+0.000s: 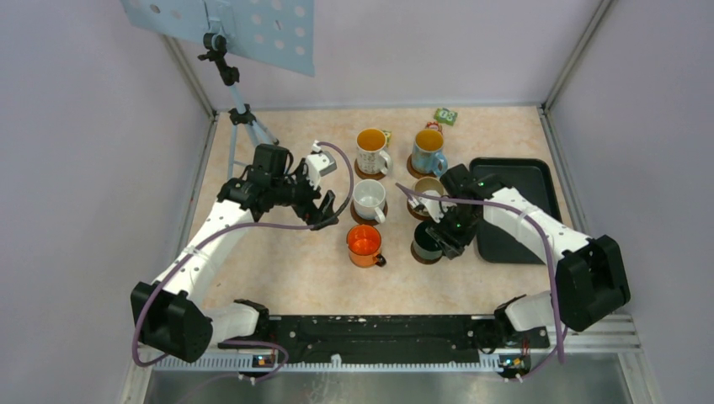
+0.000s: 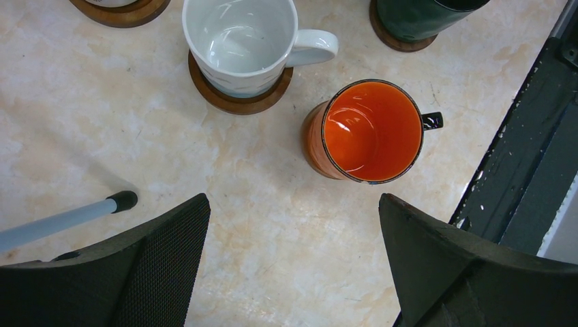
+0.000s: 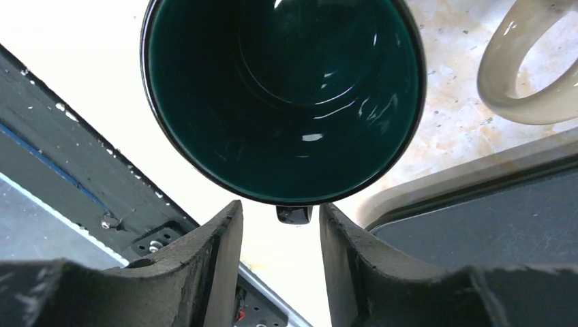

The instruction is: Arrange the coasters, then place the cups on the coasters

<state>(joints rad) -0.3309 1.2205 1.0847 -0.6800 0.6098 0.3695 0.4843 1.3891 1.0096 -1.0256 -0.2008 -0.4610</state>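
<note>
Fingers: my right fingers (image 3: 218, 259) stand part-way apart, released, with a gap on each side of the handle (image 3: 294, 214) between them.
Dark green mug (image 3: 286, 95): at 12 o'clock from my right gripper (image 3: 279, 208), upright on its coaster (image 2: 399, 45), handle pointing to 6 o'clock into my jaws.
Next move: I judge a straight pull-back toward 6 o'clock would clear it.
Left gripper (image 2: 293, 201): spread wide, empty; orange mug (image 2: 368, 129) at 1 o'clock, no coaster visible beneath.

Bright, even overhead light; shadows soft. In the right wrist view the tabletop (image 3: 82, 41) burns out white at 10 o'clock. Small glints sit inside the green mug (image 3: 283, 95) and orange mug (image 2: 371, 133).
</note>
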